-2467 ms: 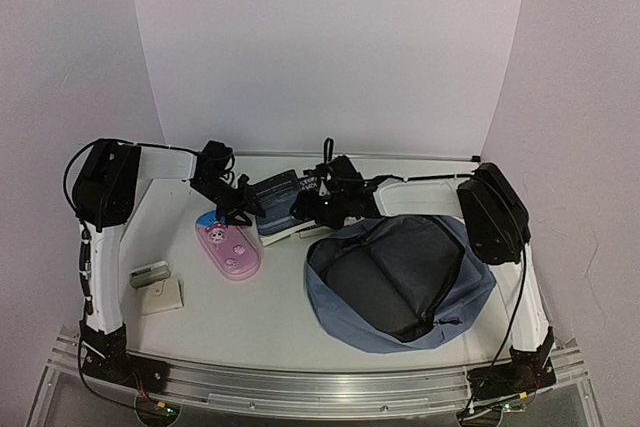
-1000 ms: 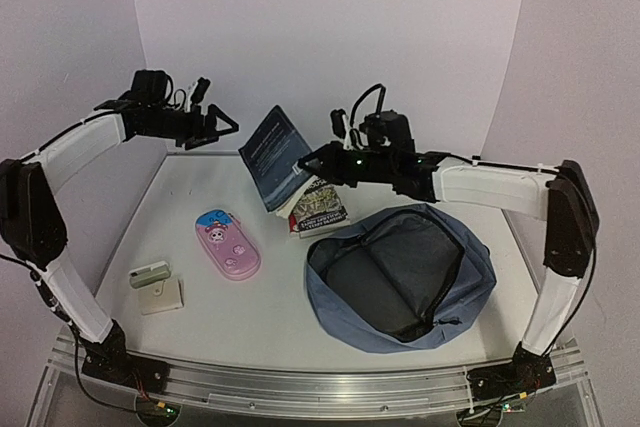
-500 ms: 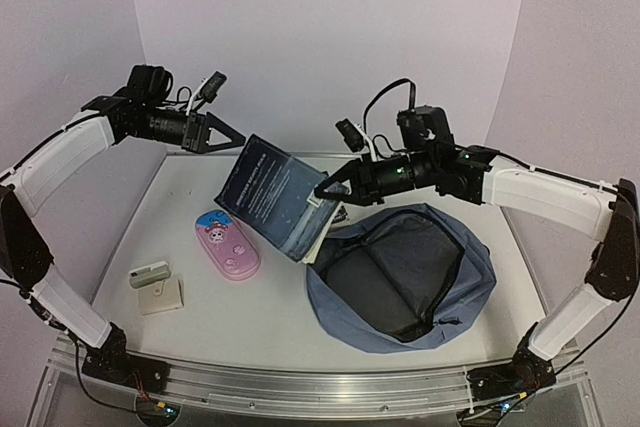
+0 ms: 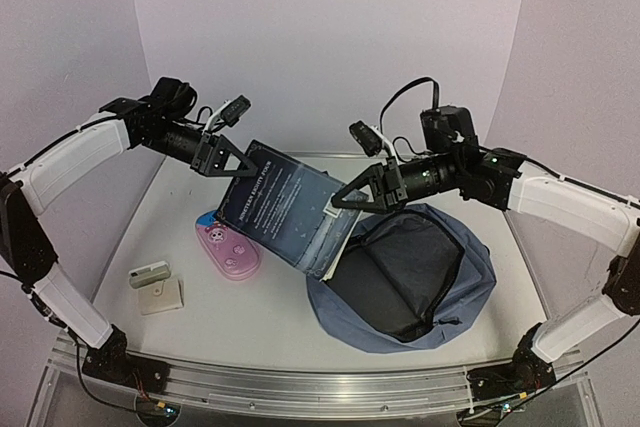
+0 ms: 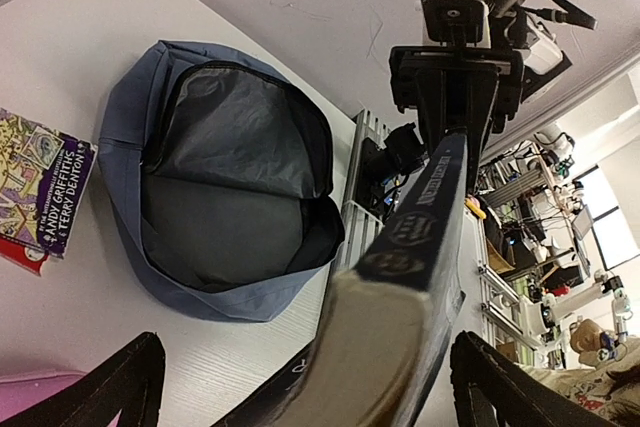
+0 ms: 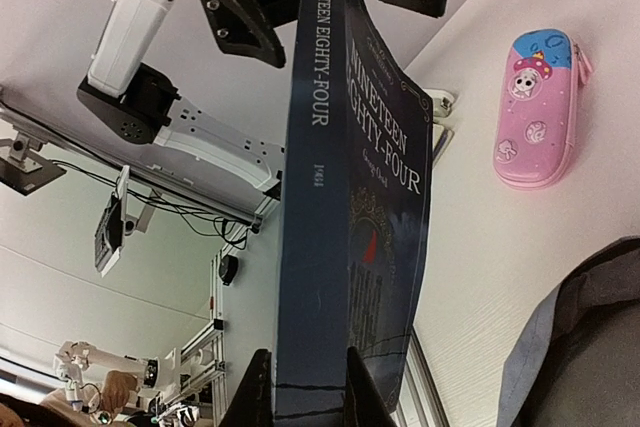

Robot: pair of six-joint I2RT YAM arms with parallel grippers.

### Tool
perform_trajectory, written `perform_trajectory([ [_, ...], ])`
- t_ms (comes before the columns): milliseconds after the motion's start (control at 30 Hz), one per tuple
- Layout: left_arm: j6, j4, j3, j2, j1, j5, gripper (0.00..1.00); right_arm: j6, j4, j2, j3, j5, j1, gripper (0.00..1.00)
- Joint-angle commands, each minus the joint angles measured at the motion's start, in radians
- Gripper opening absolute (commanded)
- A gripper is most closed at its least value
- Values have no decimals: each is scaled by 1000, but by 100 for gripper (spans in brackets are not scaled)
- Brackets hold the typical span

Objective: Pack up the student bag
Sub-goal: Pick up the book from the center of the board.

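- The right gripper [image 4: 341,203] is clamped on the short edge of a dark blue paperback [image 4: 283,215], "Nineteen Eighty-Four", and holds it off the table [image 4: 258,322], tilted.
- In the right wrist view its two fingers [image 6: 258,399] pinch the book's lower end from both sides.
- The left gripper [image 4: 241,162] sits at the paperback's opposite edge, at 10 o'clock of the book in the overhead view.
- Its fingers [image 6: 236,13] are spread wide, one on each side of the spine, with a gap showing on both sides.
- The student bag [image 4: 472,289] lies flat on the table at about 4 o'clock from the table's middle. Its main compartment is unzipped and gaping, with the dark lining in view.
- The paperback's lowest corner hangs at the bag's 9 o'clock rim; whether it touches the fabric cannot be told.
- A pink cartoon pencil case [image 4: 230,253] lies on the table at 9 o'clock of the bag, partly covered in the overhead view by the raised paperback.
- A second, brightly printed book [image 5: 40,185] lies flat on the table just beside the bag, seen only from the left wrist.
- At 8 o'clock of the pencil case rest a small grey block [image 4: 149,273] and a flat beige card [image 4: 163,296], close together.
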Motion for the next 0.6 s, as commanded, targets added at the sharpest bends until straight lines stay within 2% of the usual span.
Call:
perform_trajectory([
  [0, 6, -9, 15, 11, -3, 131, 95, -14, 148, -67, 26, -45, -1, 0],
  [200, -34, -2, 15, 7, -11, 278, 72, -3, 189, -68, 22, -49, 0, 0],
  [400, -71, 5, -45, -22, -17, 294, 42, -1, 208, -64, 6, -36, -1, 0],
  [467, -59, -20, -58, -25, -21, 301, 32, 0, 210, -63, 4, -23, 0, 0],
  [567, -49, -34, -85, -40, -22, 304, 10, -2, 211, -58, 1, 5, -1, 0],
])
